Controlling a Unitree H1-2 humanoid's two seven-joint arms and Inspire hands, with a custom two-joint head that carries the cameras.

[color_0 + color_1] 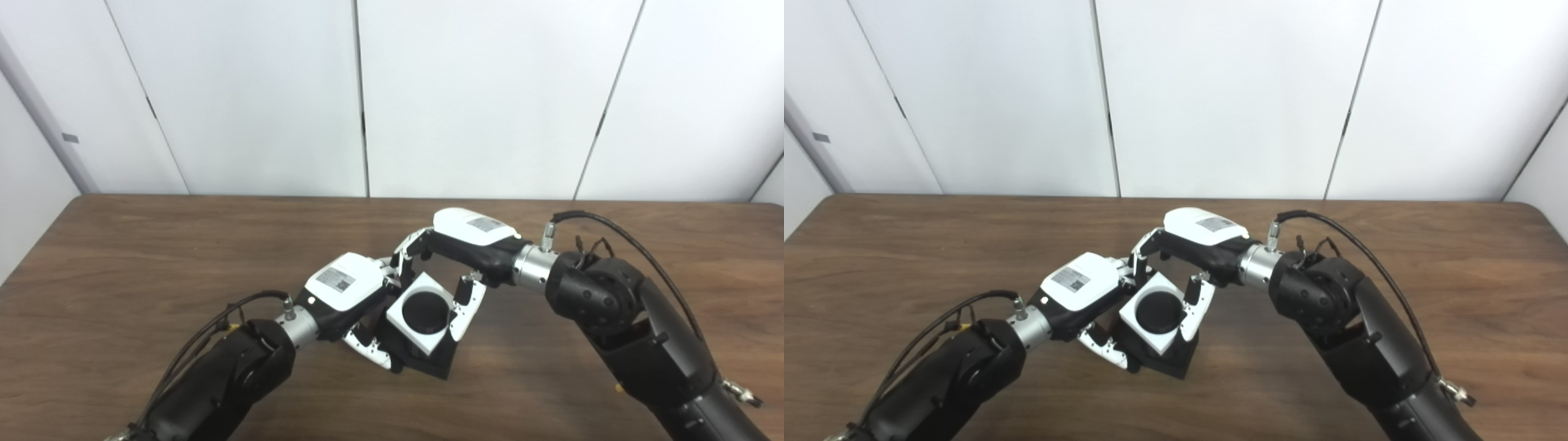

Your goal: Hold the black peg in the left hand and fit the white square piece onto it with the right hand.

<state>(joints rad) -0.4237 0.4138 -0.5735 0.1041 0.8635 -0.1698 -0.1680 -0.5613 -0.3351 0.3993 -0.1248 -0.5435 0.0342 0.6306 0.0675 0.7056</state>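
Note:
The white square piece [407,321] sits over the black peg [425,312], whose round top shows through the piece's hole. The peg's black square base [436,362] rests tilted just above the table. My left hand [343,294] is shut on the peg's base from the left, fingers [367,349] wrapped under it. My right hand [468,242] is shut on the white square piece from behind and the right, thumb [467,309] against its right side. The same shows in the right eye view, with the white piece [1142,327] on the peg [1159,311].
The brown wooden table [153,257] stretches to both sides of the hands. White wall panels [478,92] stand behind its far edge. A black cable [618,236] loops over my right wrist.

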